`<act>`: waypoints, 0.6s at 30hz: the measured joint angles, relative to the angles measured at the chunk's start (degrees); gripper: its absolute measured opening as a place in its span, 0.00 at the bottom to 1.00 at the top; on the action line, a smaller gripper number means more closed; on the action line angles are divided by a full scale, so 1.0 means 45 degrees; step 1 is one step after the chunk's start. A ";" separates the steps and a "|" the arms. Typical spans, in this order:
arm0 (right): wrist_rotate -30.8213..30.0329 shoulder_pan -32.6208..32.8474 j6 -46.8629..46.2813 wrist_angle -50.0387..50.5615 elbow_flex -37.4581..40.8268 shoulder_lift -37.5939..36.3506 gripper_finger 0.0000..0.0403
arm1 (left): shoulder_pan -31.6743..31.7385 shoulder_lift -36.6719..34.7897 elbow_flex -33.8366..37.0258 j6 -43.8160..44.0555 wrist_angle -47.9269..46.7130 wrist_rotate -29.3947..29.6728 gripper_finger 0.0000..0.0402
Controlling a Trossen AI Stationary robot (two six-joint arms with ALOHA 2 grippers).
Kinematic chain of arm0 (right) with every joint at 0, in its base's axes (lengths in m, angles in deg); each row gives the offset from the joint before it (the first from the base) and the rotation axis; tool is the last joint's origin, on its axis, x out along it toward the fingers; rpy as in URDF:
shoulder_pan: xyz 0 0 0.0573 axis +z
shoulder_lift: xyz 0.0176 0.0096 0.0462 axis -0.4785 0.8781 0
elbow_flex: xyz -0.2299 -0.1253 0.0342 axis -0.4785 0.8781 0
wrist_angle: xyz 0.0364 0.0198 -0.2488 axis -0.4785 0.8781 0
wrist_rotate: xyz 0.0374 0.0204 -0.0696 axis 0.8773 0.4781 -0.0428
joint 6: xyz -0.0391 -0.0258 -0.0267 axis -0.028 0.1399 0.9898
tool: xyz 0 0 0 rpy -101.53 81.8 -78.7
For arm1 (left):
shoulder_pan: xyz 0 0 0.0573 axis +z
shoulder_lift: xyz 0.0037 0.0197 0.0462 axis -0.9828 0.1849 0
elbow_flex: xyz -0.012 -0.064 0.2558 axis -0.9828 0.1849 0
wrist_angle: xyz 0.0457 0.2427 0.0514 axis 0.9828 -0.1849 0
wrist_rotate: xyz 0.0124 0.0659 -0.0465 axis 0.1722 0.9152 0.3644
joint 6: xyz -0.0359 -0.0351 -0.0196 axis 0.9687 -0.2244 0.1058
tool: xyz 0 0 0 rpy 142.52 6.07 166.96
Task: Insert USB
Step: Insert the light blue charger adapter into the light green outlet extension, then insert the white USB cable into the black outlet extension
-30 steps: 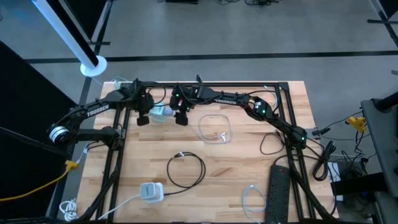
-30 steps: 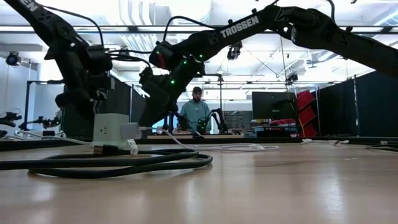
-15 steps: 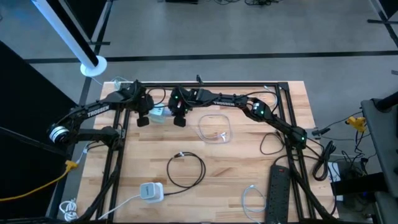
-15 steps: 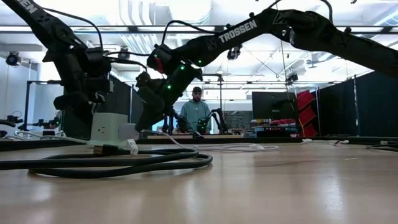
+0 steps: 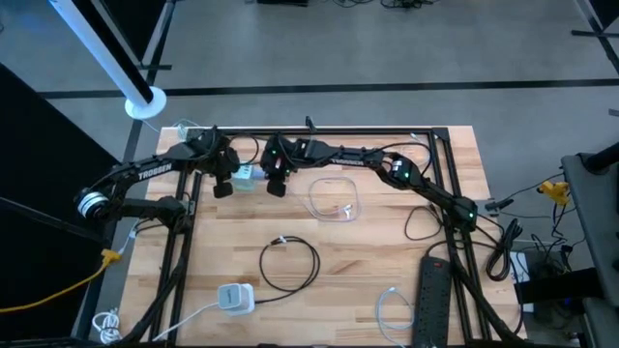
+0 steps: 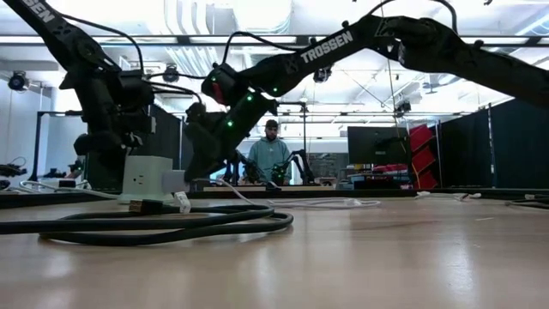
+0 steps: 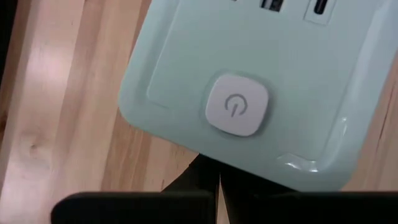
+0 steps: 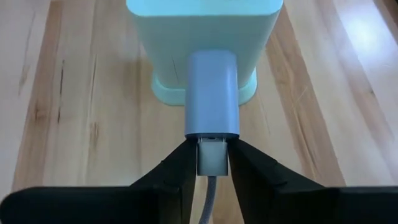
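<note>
A pale green charging hub [image 5: 244, 175] stands on the table near its far edge, between my two grippers; in the low view the hub [image 6: 144, 174] is a pale block. Its power button [image 7: 237, 106] and ports face the left wrist camera. A white USB plug [image 8: 211, 93] sits with its front end against the hub's side wall [image 8: 205, 37]. My right gripper [image 5: 274, 182] is to the right of the hub, shut on that plug. My left gripper [image 5: 224, 179] is at the hub's left side, with its fingers shut. My left gripper meets the hub's edge below the power button [image 7: 249, 177] with its shut fingertips [image 7: 205, 180], coming from the table's left. The hub rests on the table. My right gripper pinches the plug's rear end [image 8: 212, 158], where the cable leaves it, between its two fingers [image 8: 180, 165]. The fingers come slanting down from the table's right and lie along the plug. The plug's front end is at the hub's wall.
A thin, pale coiled cable lies right of the hub. Nearer are a black cable coil [image 5: 290, 263], a white adapter [image 5: 234, 298], a white cable [image 5: 392, 309] and a black power strip [image 5: 433, 290]. A person [image 6: 271, 154] stands in the room beyond.
My right gripper has moved a little toward the table's left with the plug. The hub has slid slightly left along the table, and my left gripper has shifted left with it.
</note>
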 joint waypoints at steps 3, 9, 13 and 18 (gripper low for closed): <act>-0.0043 -0.0005 0.0458 0.0088 0.0000 -0.0058 0.20 | -0.0007 -0.0229 0.0005 -0.0005 -0.0023 0.0251 0.00; -0.0033 -0.0094 0.1849 0.0993 -0.0007 -0.0607 0.25 | 0.0034 -0.0460 0.0000 -0.0143 0.0021 0.0045 0.00; 0.0090 -0.0208 0.2196 0.1679 -0.0029 -0.0924 0.35 | 0.0029 -0.0470 -0.0027 -0.0141 0.0080 -0.0082 0.00; 0.0193 -0.0293 0.2198 0.2472 -0.0029 -0.1254 0.48 | 0.0034 -0.0476 -0.0029 -0.0131 -0.0027 -0.0028 0.00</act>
